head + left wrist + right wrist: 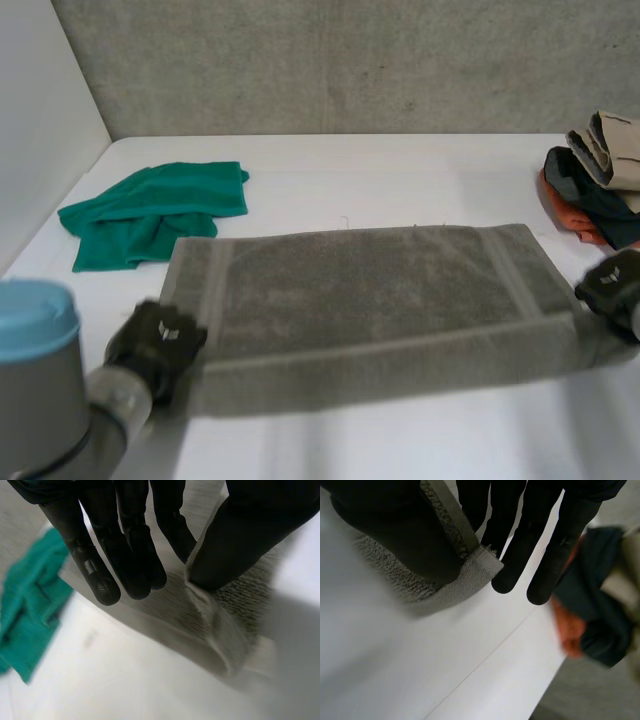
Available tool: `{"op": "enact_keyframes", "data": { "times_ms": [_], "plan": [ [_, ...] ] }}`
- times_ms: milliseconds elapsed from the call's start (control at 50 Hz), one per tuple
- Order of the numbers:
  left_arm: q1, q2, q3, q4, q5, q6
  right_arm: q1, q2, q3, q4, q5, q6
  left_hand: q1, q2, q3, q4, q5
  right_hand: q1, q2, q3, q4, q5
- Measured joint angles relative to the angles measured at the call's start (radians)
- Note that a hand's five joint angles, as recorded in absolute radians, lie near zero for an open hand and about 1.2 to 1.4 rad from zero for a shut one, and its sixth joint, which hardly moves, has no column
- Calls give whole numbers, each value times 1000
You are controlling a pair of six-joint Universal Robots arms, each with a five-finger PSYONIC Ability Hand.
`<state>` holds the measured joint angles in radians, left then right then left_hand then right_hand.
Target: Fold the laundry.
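A long grey towel [370, 290] lies spread across the white table, with its near long edge raised off the surface. My left hand [155, 340] is at the towel's near left corner. In the left wrist view the thumb [250, 535] pinches that towel corner [225, 630] against the straight fingers [95, 565]. My right hand [615, 285] is at the near right corner. There its thumb [395, 530] presses the towel's hem [465, 577] against the fingers [560, 540].
A crumpled green cloth [150, 210] lies at the back left, just beyond the towel's left end [30, 610]. A pile of orange, dark and beige clothes [600, 180] sits at the table's right edge, close to my right hand [600, 610].
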<state>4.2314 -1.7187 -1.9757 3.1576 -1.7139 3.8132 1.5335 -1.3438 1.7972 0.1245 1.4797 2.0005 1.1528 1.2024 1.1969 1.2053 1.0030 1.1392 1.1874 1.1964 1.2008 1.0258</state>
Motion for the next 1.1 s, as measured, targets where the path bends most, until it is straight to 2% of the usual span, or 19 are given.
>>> {"op": "enact_keyframes", "data": {
  "times_ms": [60,220,480,540,560,600,640,680,720,780,920,1000,1100],
  "plan": [
    [2,-91,97,76,-2,1,53,89,-66,-140,4,58,0,0,0,0,0,0,0,0,0,3],
    [5,-346,377,229,-16,3,136,306,-263,-360,13,118,0,0,0,0,0,0,0,0,0,3],
    [10,-653,783,270,-102,53,182,648,-667,-541,8,126,0,0,0,0,0,0,0,0,0,3],
    [9,-692,840,289,-111,72,184,701,-732,-548,11,126,0,0,0,0,0,-119,-164,-169,-171,-170],
    [8,-701,854,297,-112,76,185,712,-745,-549,12,126,0,0,0,0,0,-273,-324,-325,-327,-329],
    [7,-714,873,317,-113,82,188,730,-765,-548,19,128,-184,-179,-176,-181,-167,-529,-565,-558,-563,-577],
    [5,-719,883,335,-113,84,192,738,-772,-545,28,137,-528,-506,-474,-485,-466,-808,-862,-857,-861,-878],
    [-2,-717,885,354,-111,84,197,731,-763,-538,39,161,-911,-876,-848,-868,-838,-904,-965,-973,-973,-974],
    [-10,-709,880,363,-109,81,199,712,-743,-531,42,188,-963,-981,-971,-989,-948,-904,-968,-982,-984,-975],
    [-26,-691,863,369,-107,74,198,660,-689,-511,37,247,-963,-996,-986,-1003,-953,-904,-968,-982,-986,-975],
    [-60,-575,735,369,-105,62,185,458,-496,-390,-35,397,-963,-996,-986,-1003,-952,-904,-968,-982,-986,-975],
    [-65,-469,607,371,-98,40,139,355,-380,-289,-92,458,-963,-996,-986,-1003,-953,-900,-966,-971,-975,-967],
    [-65,-356,457,376,-73,-20,65,298,-283,-204,-161,475,-963,-996,-986,-1003,-953,-820,-861,-869,-874,-867]
  ]
}}
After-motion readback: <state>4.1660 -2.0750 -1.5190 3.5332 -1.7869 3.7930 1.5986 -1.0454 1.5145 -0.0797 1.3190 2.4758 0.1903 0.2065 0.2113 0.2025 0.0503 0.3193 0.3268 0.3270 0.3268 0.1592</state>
